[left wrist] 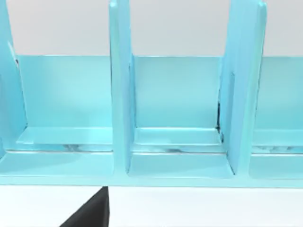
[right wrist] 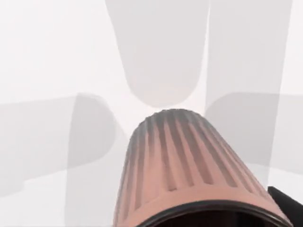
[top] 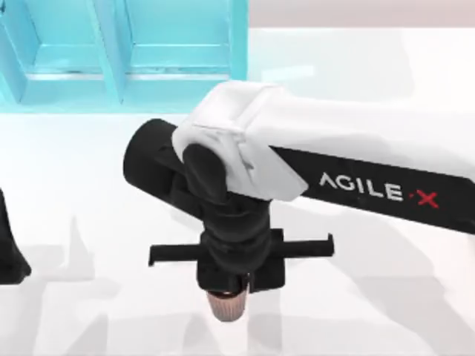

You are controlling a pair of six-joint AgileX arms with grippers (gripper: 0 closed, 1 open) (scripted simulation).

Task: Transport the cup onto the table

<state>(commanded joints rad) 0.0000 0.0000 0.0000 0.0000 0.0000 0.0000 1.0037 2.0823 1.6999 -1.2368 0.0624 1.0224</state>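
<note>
My right arm (top: 356, 167) reaches in from the right, wrist bent downward, right gripper (top: 236, 285) wide open. My left arm (top: 9, 245) sits parked at the left edge.

Open white table (top: 386, 311) lay around you on all sides of the cup (top: 226, 304). Turquoise shelf unit (top: 126, 52) blocked the far left; your parked left arm (top: 11, 252) stood at the left edge.
</note>
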